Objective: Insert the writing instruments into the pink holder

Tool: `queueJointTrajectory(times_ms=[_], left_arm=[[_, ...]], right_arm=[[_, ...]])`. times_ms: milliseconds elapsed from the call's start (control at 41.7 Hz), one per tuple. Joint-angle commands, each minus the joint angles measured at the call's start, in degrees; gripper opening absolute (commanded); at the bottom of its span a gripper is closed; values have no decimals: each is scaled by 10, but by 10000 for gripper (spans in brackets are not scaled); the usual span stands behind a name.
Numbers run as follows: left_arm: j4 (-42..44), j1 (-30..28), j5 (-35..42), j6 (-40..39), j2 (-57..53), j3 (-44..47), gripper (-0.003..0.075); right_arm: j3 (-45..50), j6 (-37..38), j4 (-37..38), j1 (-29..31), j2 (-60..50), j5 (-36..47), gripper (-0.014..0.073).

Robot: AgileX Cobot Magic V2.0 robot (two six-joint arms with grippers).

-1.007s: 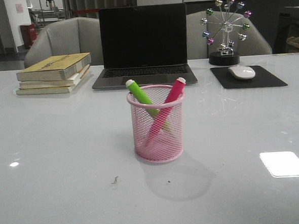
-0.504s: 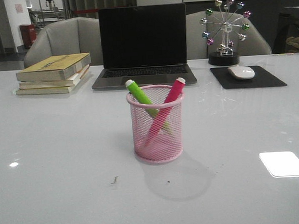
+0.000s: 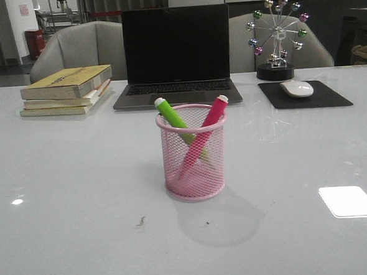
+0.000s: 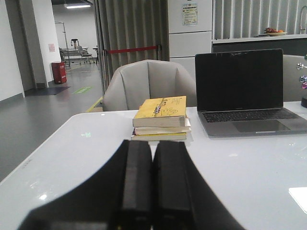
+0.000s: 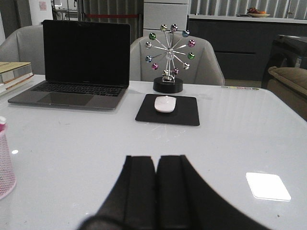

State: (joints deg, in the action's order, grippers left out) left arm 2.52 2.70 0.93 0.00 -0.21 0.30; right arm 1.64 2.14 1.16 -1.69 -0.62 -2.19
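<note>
Down at both wrists, the left gripper (image 4: 152, 184) has its fingers pressed flat together with nothing between them, and the right gripper (image 5: 156, 189) is the same, closed and empty. Both hover low over the white table (image 3: 63, 201), level, pointing forward, well apart from the work. Neither arm shows in the front view. Mid-table, the pink holder (image 3: 192, 152) stands upright with the lime green marker (image 3: 173, 119) and magenta marker (image 3: 212, 116) crossed inside it, tips poking above the rim. Behind it sits a laptop (image 3: 176, 54).
</note>
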Motion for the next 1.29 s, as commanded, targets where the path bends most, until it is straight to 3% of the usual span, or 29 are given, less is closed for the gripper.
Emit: queueJointTrajectory(times_ms=[0, 408, 1271], left_arm=[[-5, 4, 51, 0, -11, 2, 91], [-5, 4, 51, -4, -11, 2, 91], [-5, 4, 51, 0, -11, 2, 91]], right_arm=[[-3, -6, -3, 2, -11, 62, 57], [-3, -1, -12, 4, -11, 103, 57], [-3, 1, -5, 14, -11, 95, 57]])
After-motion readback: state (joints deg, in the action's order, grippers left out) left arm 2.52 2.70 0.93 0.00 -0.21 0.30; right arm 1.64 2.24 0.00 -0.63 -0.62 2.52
